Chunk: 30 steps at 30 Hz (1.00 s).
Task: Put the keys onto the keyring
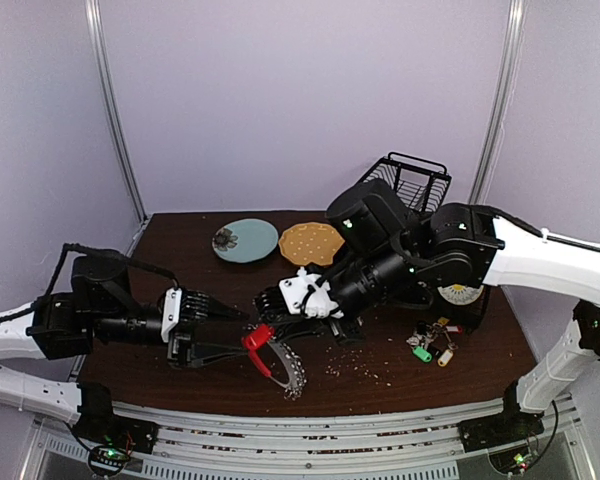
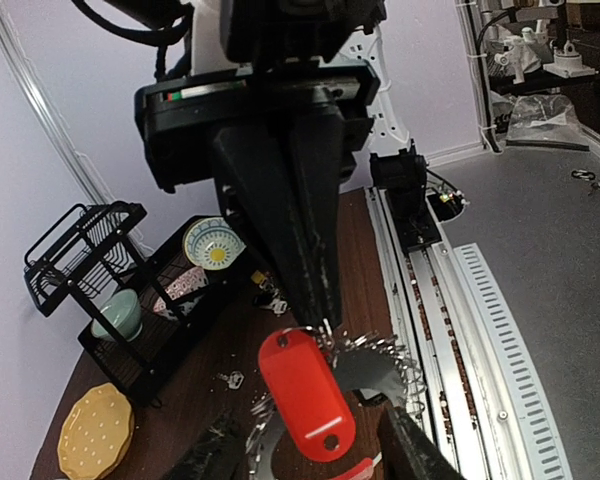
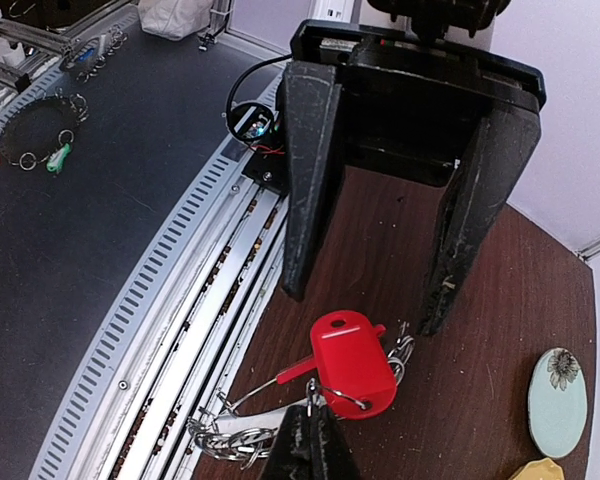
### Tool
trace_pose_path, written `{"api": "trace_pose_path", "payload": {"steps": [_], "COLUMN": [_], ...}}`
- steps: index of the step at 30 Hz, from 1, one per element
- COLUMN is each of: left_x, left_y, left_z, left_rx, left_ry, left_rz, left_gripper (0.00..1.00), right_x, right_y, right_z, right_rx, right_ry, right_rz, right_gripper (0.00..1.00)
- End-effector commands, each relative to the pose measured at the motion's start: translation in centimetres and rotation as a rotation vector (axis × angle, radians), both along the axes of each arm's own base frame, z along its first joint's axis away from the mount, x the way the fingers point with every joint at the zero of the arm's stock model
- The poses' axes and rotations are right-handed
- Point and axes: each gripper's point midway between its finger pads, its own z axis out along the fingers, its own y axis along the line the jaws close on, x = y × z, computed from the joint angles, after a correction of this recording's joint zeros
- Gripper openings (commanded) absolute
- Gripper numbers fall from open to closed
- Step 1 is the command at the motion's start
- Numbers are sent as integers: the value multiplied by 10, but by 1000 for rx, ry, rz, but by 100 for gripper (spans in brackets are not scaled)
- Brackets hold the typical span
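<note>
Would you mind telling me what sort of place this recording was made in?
Probably a robotics lab test cell, not a home: the dark wooden table sits inside plain lilac walls on a slotted metal rail frame, and household props such as the black dish rack look staged.

Robot lab test cell, not a home or kitchen.

Plain lilac panels in metal framing wall in a dark wooden table whose near edge carries slotted aluminium rails with arm bases bolted on; beyond the rails, grey workshop floor holds wrapped equipment (the far dish rack and plates look like props).
</note>
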Motion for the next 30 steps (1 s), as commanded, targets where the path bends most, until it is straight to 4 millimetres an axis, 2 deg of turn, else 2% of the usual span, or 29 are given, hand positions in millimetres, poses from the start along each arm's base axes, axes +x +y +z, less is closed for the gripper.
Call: {"api": "trace_pose_path", "payload": {"steps": [1,4,7,11,14,17,26,30], "left_x": [-9,-4,-1,21,28,29,18,15], "left_y": [-8,-12,-17,-17,-17,-17,-19,-18], "left_z": [20,24,14,-7,-5,-2,-27,-32], "left_rx": [-79,-73,-5,101,77,60,135,139], "left_ry": [3,13,35,62,60,60,87,83], "left_rz": [-59,-44,-37,87,130,137,69,55], "left_gripper": [49,50,50,50,48,48,43,31], "right_x": [4,3,3,5,6,7,10,11], "right_y": [2,3,4,5,7,7,8,8], "right_z": [3,0,-1,-1,-2,-4,1,0], "right_rx": [15,5,-8,-7,-14,-21,-9,-13], "right_ry": [-30,-40,-64,-87,-95,-105,-130,-135], "right_rz": [-26,-25,-27,-31,-35,-37,-39,-44], "right_gripper": [0,0,0,0,0,0,0,0]}}
